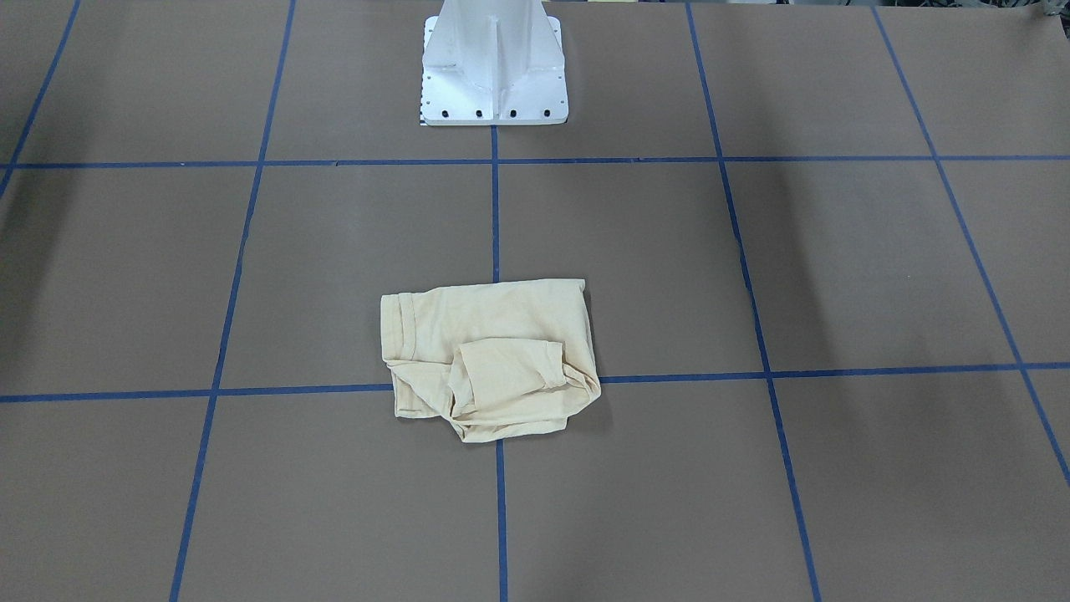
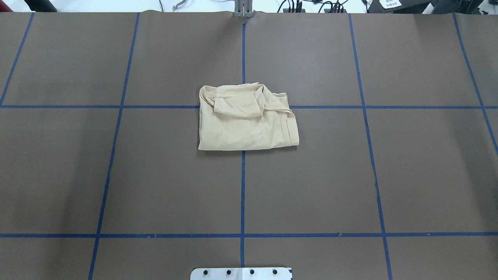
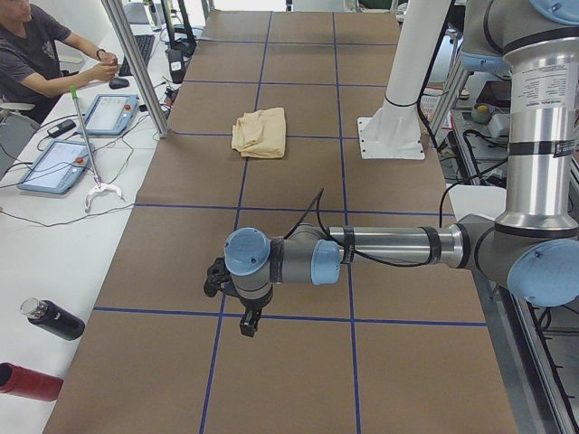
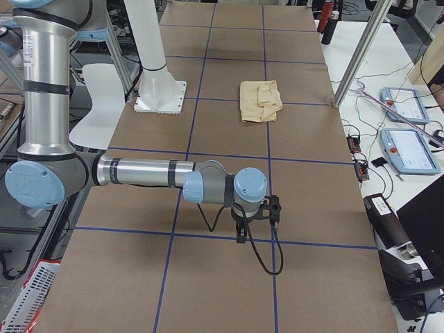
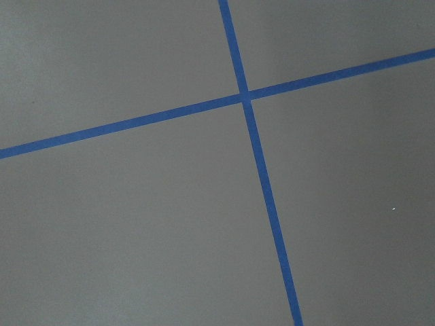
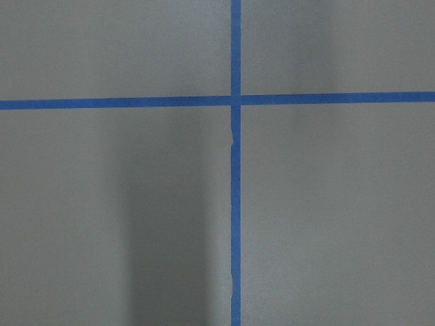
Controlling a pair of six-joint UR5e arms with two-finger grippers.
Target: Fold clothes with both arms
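Counter (image 2: 155, 175): matte brown paper, blue tape grid.
Left arm (image 3: 389, 246), right arm (image 4: 146, 172): silver tubes, blue caps; side views only, shoulders cut off.
Shirt (image 2: 241, 128): thin cream fabric, rumpled rectangle at counter centre, sleeve on top, inner layers hidden.
Left gripper (image 3: 246, 324), right gripper (image 4: 241, 234): black, small, well apart from shirt; both open and empty.

Thin matt cloth T-shirt (image 2: 245, 124) on matt brown paper (image 2: 155, 175).
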